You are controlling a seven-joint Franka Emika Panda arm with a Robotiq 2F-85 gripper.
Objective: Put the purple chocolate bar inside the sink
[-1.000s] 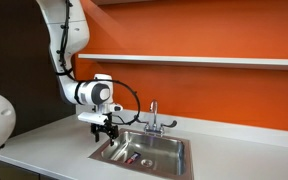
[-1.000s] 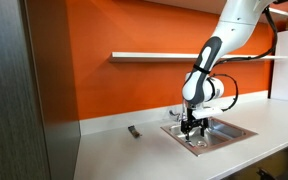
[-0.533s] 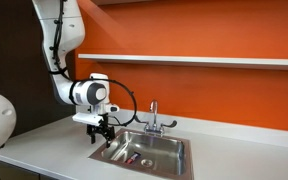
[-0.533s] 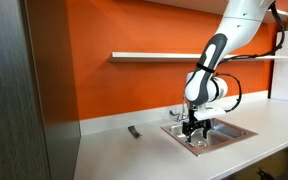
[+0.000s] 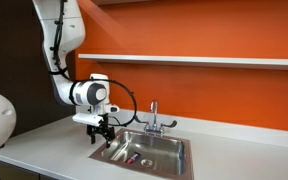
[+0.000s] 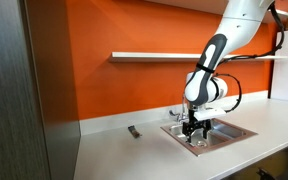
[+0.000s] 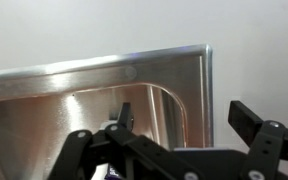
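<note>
The Robotiq gripper (image 5: 104, 134) hangs low over the near corner of the stainless steel sink (image 5: 170, 150), just beside its rim. In the wrist view its fingers (image 7: 124, 112) stand wide apart with only the sink's steel wall between them, so the claw is open and empty.

A small purplish sliver lies on the sink floor in an exterior view and is most likely the purple chocolate bar (image 5: 132, 158), though it is too small to be sure. If so, the bar is already in the basin, clear of the gripper and well in front of the chrome faucet (image 5: 152, 119).

The slim dark bar (image 6: 134, 131) sits on the white countertop (image 6: 114, 150), well apart from the sink, and is not part of the task.

By this reading the placing step is done. The next move calls for a straight lift up, keeping the open fingers clear of the sink's rim and the faucet.
</note>
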